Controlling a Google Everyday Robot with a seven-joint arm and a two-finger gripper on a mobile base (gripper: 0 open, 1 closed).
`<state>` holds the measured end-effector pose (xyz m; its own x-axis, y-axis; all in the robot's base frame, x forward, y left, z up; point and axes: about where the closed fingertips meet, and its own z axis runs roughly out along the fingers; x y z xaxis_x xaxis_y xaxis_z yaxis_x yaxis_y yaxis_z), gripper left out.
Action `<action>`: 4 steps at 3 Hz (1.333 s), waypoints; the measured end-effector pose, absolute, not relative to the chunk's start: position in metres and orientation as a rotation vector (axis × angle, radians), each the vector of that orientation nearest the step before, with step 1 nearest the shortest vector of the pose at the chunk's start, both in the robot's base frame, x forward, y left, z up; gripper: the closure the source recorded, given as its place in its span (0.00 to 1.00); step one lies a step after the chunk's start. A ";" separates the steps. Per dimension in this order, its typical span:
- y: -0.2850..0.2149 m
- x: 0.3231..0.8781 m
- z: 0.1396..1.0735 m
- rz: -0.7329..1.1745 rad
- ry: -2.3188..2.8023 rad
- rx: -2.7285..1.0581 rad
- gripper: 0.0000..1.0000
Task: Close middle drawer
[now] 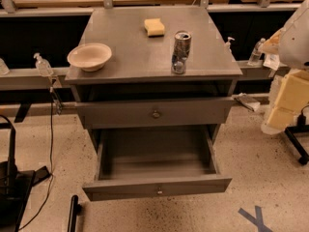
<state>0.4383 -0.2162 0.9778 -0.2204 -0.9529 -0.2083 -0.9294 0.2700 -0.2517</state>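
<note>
The middle drawer of the grey cabinet is pulled far out, and its grey inside looks bare. Its shallow flat front faces me low in the view, with a small round metal knob at its centre. Above it the taller-fronted top drawer, with a larger knob, stands slightly out. The lowest drawer is hidden under the open one. My gripper shows as an open white and yellow shape at the right edge. It is above and right of the middle drawer's front corner and touches nothing.
On the cabinet top stand a beige bowl, a yellow sponge and a metal can. A black stand with cables is at the left. My yellow and white gripper is at the right. The speckled floor has a blue X mark.
</note>
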 end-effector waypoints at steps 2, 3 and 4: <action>-0.215 0.440 0.971 -0.052 2.195 -1.698 0.00; -0.201 0.437 0.951 0.046 2.115 -1.693 0.00; -0.192 0.432 0.865 0.204 2.100 -1.640 0.00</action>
<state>0.4323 -0.1915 0.8649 -0.1794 -0.8777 -0.4443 -0.9469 0.2765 -0.1640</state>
